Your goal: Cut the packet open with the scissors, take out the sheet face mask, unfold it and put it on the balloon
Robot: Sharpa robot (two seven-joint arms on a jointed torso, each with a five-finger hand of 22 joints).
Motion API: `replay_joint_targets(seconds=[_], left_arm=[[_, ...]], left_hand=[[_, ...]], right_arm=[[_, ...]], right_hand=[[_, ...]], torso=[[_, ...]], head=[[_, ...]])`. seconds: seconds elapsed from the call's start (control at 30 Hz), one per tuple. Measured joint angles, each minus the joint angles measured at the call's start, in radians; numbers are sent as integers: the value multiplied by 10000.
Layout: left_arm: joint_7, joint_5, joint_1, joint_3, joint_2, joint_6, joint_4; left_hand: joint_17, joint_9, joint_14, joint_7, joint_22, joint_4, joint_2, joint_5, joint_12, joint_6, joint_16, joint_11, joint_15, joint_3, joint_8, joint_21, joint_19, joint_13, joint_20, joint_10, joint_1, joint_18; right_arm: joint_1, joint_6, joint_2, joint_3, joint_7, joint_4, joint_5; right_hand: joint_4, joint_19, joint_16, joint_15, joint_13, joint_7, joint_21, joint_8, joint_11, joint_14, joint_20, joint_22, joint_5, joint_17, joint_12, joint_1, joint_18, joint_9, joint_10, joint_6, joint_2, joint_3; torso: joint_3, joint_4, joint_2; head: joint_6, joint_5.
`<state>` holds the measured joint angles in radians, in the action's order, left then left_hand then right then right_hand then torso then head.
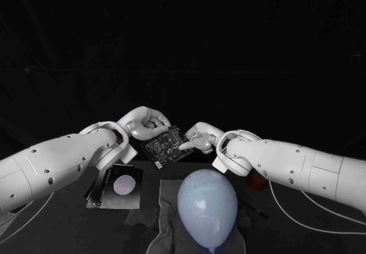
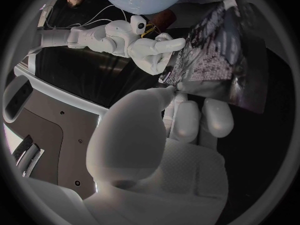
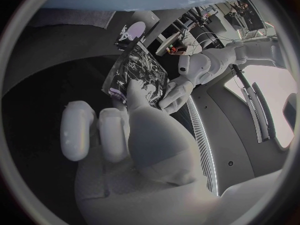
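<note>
Nearest the camera, at six o'clock in the head view, the balloon (image 1: 207, 203) lies on a grey cloth (image 1: 169, 211) spread over the surface (image 1: 114, 227). Just past it toward twelve o'clock the packet (image 1: 166, 146) hangs in the air, held between both hands. The left hand (image 1: 146, 123) has its fingers (image 1: 158, 126) closed on the packet's eleven o'clock corner; the right hand (image 1: 200, 138) pinches the three o'clock edge, fingers (image 1: 194, 144) narrow. A stack of dark flat packets (image 1: 134, 198) sits at eight o'clock. Whether the packet is cut open yet, I cannot tell. It looks like thin printed foil: light, slick and floppy, so I judge it best gripped at a sealed edge or corner, pinched firmly. The mask inside is likely limp and easy to tear; take it by its rim, gently
</note>
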<state>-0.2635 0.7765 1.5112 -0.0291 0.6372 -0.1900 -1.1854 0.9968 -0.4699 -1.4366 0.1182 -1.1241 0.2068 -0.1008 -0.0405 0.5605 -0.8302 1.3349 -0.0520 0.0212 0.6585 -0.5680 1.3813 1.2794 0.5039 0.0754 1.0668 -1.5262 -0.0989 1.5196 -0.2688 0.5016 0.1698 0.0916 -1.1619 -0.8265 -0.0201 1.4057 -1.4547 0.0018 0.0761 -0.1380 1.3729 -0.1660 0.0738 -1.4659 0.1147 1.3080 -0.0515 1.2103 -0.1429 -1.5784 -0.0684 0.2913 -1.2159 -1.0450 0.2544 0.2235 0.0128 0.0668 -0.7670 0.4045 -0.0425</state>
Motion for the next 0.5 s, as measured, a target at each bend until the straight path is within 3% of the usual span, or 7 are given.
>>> replay_joint_targets(seconds=[0.07,0.27,0.3,0.47,0.5], left_arm=[[-28,-28,-1,0,-8,-32,4],[-142,-144,3,8,-36,-160,25],[-170,-163,5,8,-37,-172,30],[-360,-259,8,2,-42,-197,60],[-410,-289,8,-5,-48,-199,73]], left_hand=[[30,0,0,0,0,-14,-1,-9,1,1,0,0,0,14,0,-1,0,7,0,0,1,-1],[73,-158,0,51,131,-117,-19,-36,-2,61,50,-20,0,230,6,-4,-19,113,11,-168,18,0],[-82,-450,33,71,318,-178,-63,-36,-77,107,5,-42,-32,295,79,-76,-175,116,18,-253,-26,-1],[-1125,-742,492,159,1190,-385,-188,-36,-592,17,-556,-141,-162,552,533,-483,-878,-153,105,-468,-138,0],[-1670,-926,740,200,1630,-478,-269,-36,-769,-26,-866,-202,-183,602,713,-698,-1228,-273,124,-531,-174,-38]], right_arm=[[0,-52,7,-2,61,-3,171],[-7,-407,90,5,298,-48,1029],[-10,-489,105,5,332,-55,1203],[-12,-883,184,-3,479,-91,2073],[-12,-954,209,-6,502,-119,2254]], right_hand=[[-137,93,-1,-77,-11,97,104,-107,-60,-12,-92,2,36,20,9,-76,5,71,-327,-167,76,-198],[-285,162,-1,-216,-8,233,154,-392,129,11,-240,3,88,72,50,-102,8,341,-626,-301,102,-589],[-285,164,-1,-216,-4,238,154,-415,137,11,-242,3,82,72,66,-102,8,362,-634,-307,101,-590],[-321,164,0,-216,-1,239,153,-447,136,11,-243,2,49,62,91,-102,9,438,-672,-307,102,-625],[-324,164,1,-216,0,239,153,-471,153,11,-243,2,49,60,119,-102,9,444,-689,-307,102,-628]], torso=[[-1,0,0],[-5,0,-2],[-5,0,-2],[-5,0,-2],[-5,0,-2]], head=[[-5,0],[-43,0],[-48,-9],[-103,-33],[-121,-33]])
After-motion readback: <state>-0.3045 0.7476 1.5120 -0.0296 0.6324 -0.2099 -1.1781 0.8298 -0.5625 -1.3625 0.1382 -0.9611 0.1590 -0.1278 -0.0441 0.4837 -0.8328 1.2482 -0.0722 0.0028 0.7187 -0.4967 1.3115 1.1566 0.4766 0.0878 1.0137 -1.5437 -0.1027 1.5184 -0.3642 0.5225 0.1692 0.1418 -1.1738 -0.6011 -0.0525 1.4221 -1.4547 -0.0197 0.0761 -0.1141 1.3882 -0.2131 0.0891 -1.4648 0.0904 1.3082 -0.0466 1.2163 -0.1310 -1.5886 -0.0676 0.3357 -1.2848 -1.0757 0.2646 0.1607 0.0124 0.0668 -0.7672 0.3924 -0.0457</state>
